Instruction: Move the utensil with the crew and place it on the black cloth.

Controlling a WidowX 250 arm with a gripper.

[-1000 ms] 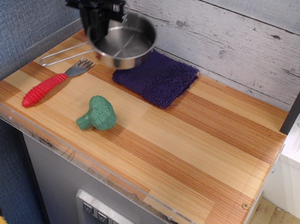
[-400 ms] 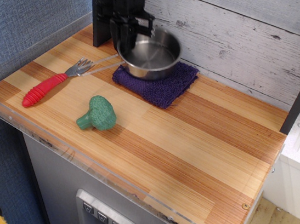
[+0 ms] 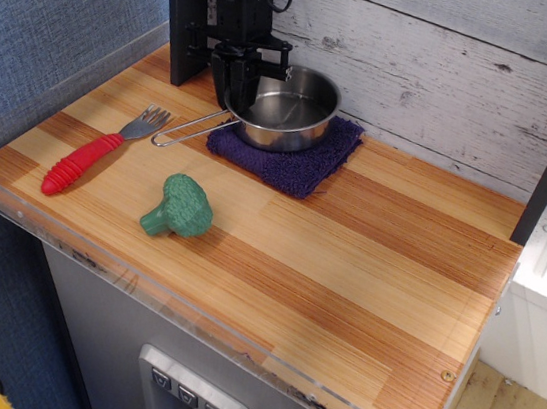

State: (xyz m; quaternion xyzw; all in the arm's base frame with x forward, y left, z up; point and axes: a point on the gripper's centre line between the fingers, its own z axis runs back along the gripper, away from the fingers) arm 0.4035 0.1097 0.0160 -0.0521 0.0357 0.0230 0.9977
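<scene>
1. Where the black fingers (image 3: 237, 81) come down at the left rim of the pan (image 3: 286, 108), they sit narrow, one outside the wall and one seemingly inside it; whether they actually pinch the rim cannot be told.
2. Gripper (image 3: 238, 87): black, hanging upright from a dark arm, cable looped at its right side, placed at the point where the handle meets the bowl.
3. Pan: small, round, shiny steel, upright, resting on the cloth (image 3: 295, 157) and covering its rear middle part.
4. Handle (image 3: 188, 129): a thin wire loop running forward and left from the pan, past the cloth edge, over the bare wood.
5. Cloth: square, fuzzy, dark purple, lying flat near the back wall, its front and right parts showing around the pan.
6. Fork (image 3: 94, 153): metal tines, red ribbed grip, lying left of the handle loop, tines near its tip but apart.
7. Broccoli toy (image 3: 179, 207): green, in front of the cloth, apart from it.
8. Table (image 3: 346, 265): striped wood top with a clear plastic edge.
</scene>
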